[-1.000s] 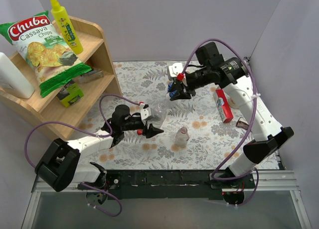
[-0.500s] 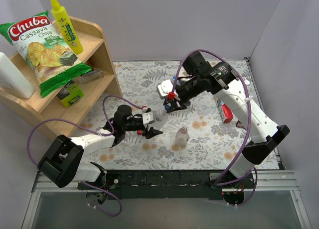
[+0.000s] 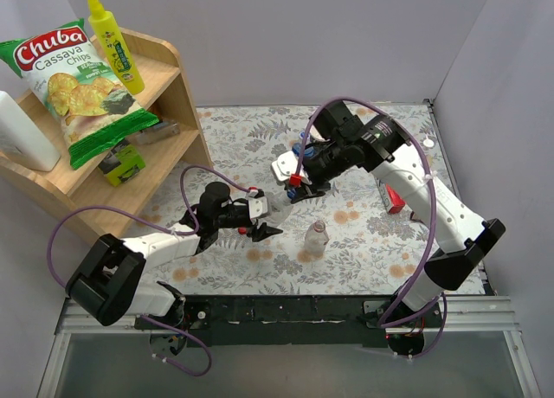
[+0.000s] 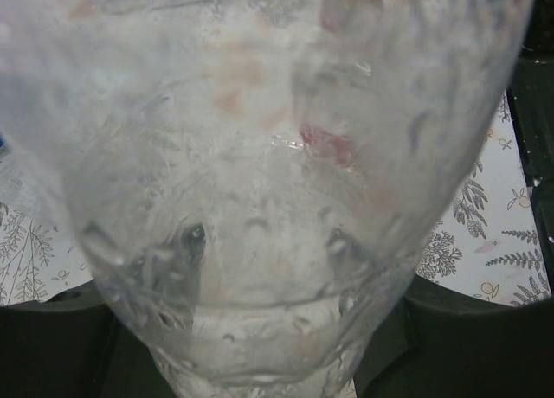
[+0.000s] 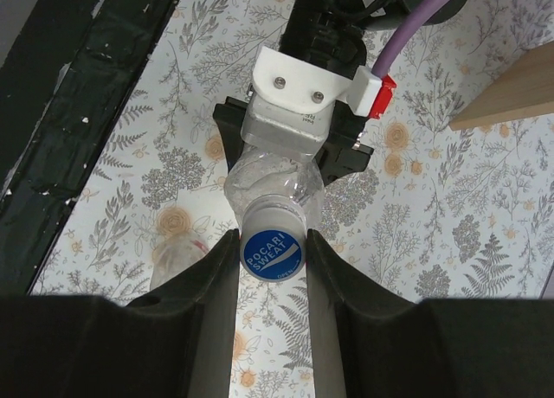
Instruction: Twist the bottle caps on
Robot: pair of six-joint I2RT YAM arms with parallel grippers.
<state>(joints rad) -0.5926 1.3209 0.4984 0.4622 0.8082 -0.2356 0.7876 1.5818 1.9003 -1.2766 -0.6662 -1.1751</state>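
Observation:
A clear plastic bottle (image 3: pixel 279 208) lies tilted in my left gripper (image 3: pixel 265 213), which is shut on its lower body; the bottle fills the left wrist view (image 4: pixel 260 156). My right gripper (image 5: pixel 273 256) is shut on a blue cap (image 5: pixel 273 251) marked POCARI SWEAT, and the cap sits on this bottle's neck (image 5: pixel 275 189). In the top view the right gripper (image 3: pixel 299 189) meets the bottle's mouth above the mat. A second small clear bottle (image 3: pixel 316 237) stands upright nearby with a reddish top. Another blue cap shows behind the right gripper.
A red box (image 3: pixel 389 187) lies on the floral mat (image 3: pixel 363 234) at the right. A wooden shelf (image 3: pixel 164 112) at the left holds a chips bag (image 3: pixel 74 78), a yellow squeeze bottle (image 3: pixel 114 41) and a white bottle (image 3: pixel 22 134).
My right arm has swung left and down, bringing the blue cap onto the mouth of the bottle in my left gripper. The left gripper has shifted slightly with the bottle.

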